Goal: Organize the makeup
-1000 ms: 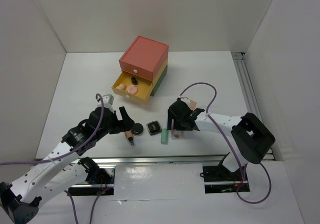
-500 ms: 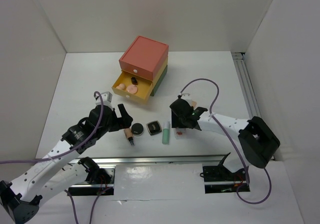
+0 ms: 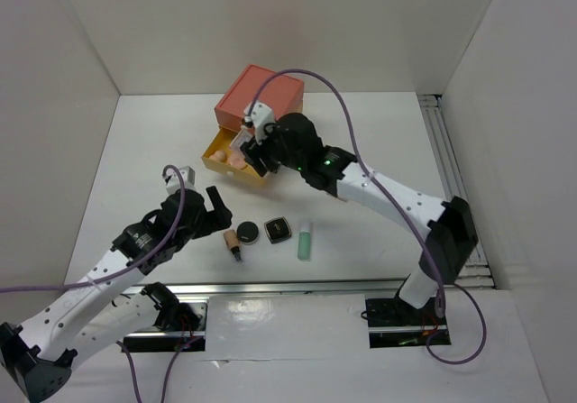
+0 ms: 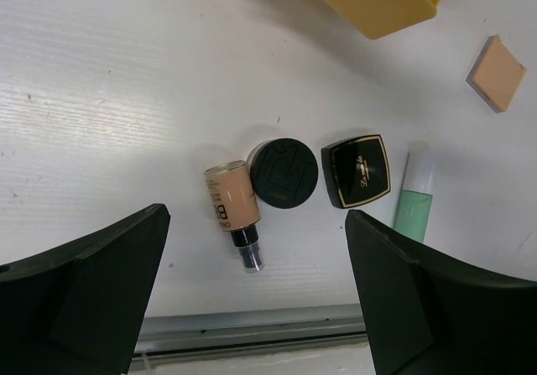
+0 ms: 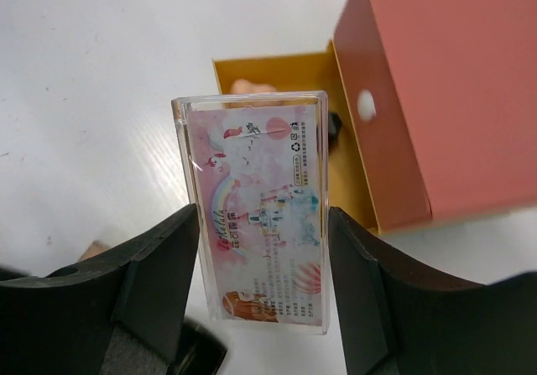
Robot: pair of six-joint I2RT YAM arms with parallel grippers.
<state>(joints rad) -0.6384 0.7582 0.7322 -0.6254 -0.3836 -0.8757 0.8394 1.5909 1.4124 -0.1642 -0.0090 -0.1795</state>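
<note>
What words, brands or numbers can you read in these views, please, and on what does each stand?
None can be quoted with confidence.
The pink printed card in a clear case, held in the right tool: small print, blurred.
The square black compact: gold script, too small.
The tan cylindrical bottle: dark marks, illegible.

Right wrist view: cannot read the small print on the pink sachet (image 5: pixel 256 216). Found most of the yellow drawer (image 5: pixel 351 165) hidden behind it. Cannot identify the black item (image 5: pixel 335 124) peeking out at the sachet's 2 o'clock, nor the blurred tan shape (image 5: pixel 95 249) at its 9 o'clock. Found the red box (image 5: pixel 436 81) cut off at 3 o'clock.

Left wrist view: found the drawer cut off at 12 o'clock, and both fingers of the left gripper (image 4: pixel 256 214) cut off at 5 and 7 o'clock.

Top view: cannot make out the print on the sachet at the right gripper (image 3: pixel 255 146).
</note>
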